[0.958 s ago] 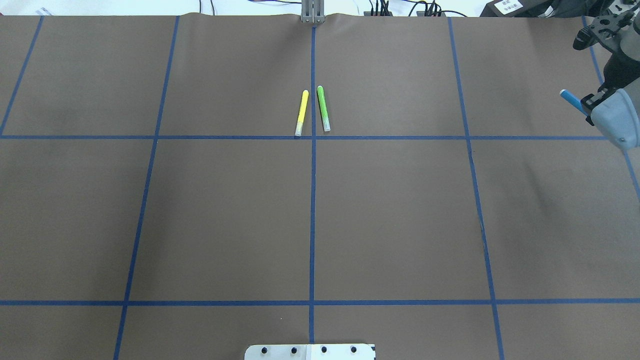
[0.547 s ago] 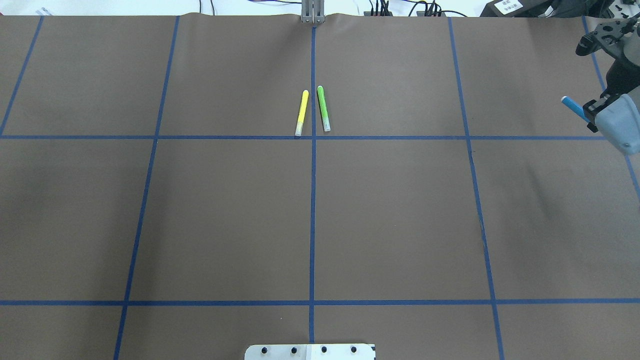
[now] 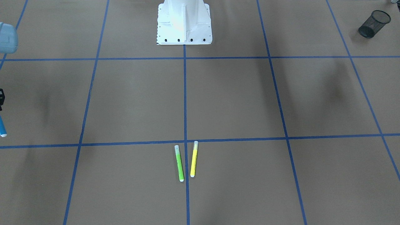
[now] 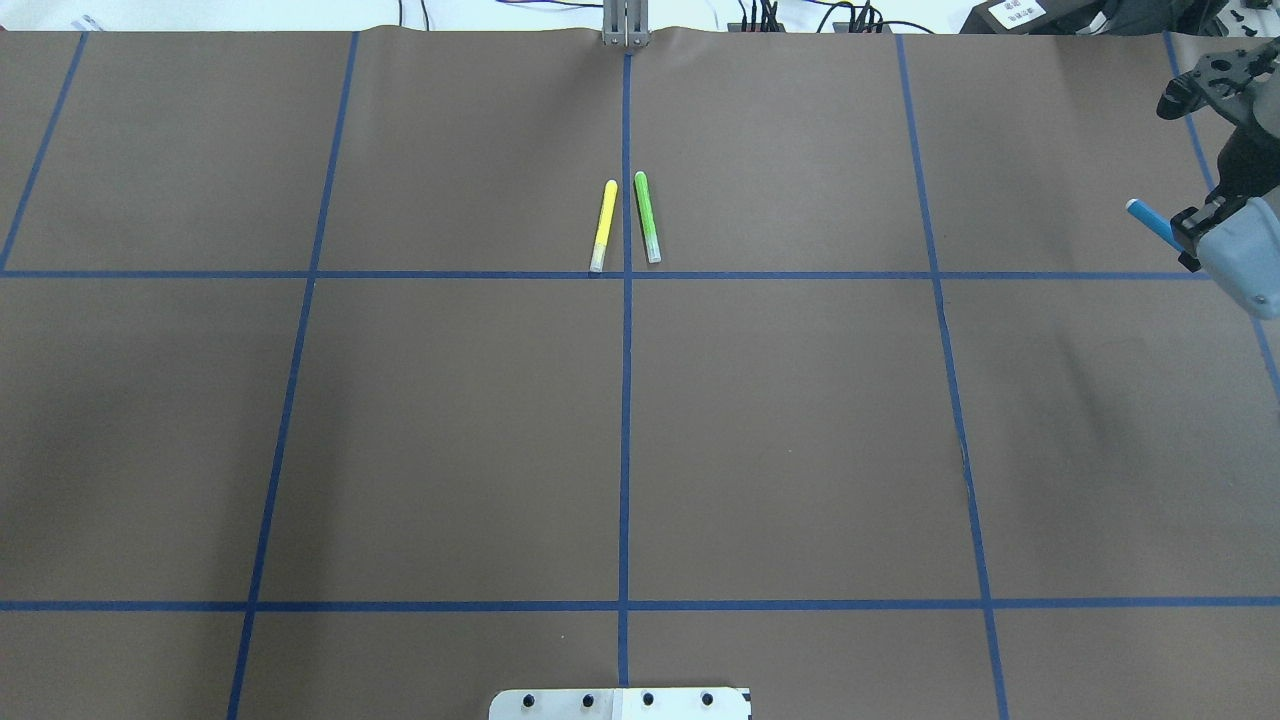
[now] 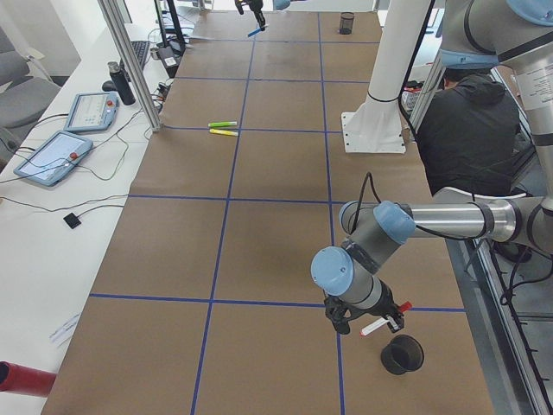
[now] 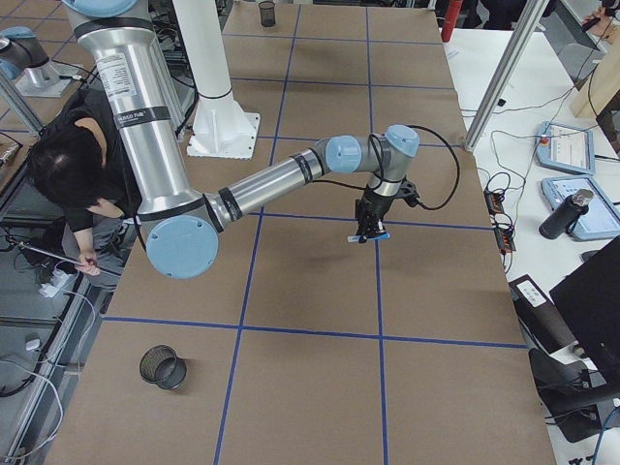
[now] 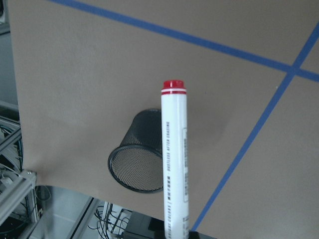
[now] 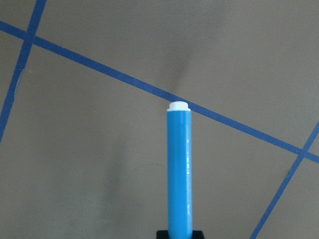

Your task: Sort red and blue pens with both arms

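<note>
A brown table cover crossed by blue tape lines spread beneath the jaws. Well off to their side, a white bench carried tablets, with a grey chair beyond.

Brown table, blue tape grid; yellow marker, green marker, blue pen, red-capped white pen.

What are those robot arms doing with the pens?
They are sorting pens. The left gripper holds the red-capped white marker in the air close to a black mesh cup. The right gripper holds the blue marker above the table near its edge. The green marker and yellow marker lie side by side in the middle, with no gripper near them.
</note>
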Controlling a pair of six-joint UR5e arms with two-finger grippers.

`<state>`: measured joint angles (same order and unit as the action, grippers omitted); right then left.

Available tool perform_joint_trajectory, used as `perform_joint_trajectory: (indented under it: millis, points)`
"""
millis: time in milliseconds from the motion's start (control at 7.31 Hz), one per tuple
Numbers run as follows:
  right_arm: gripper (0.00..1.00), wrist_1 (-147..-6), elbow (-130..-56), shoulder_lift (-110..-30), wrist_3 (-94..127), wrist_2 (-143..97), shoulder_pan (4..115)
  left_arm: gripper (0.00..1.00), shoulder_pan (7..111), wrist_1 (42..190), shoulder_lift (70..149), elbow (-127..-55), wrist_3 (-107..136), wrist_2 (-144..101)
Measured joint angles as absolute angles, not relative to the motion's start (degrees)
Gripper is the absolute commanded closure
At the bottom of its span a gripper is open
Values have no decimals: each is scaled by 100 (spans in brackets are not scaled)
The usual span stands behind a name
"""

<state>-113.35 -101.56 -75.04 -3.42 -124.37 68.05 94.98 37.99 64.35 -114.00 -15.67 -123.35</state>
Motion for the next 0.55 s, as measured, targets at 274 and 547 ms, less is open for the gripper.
perform_joint_trajectory:
  millis: [274, 547]
  points:
    - [100, -11324, -10172, -7569, -322, -12521, 6797, 100, 9506, 3658, 6228, -11124, -1575, -12357]
    - [100, -11321, -10182, -7590, -317, -12534, 6791, 100, 9509, 3650, 6197, -10612, -1592, -12390]
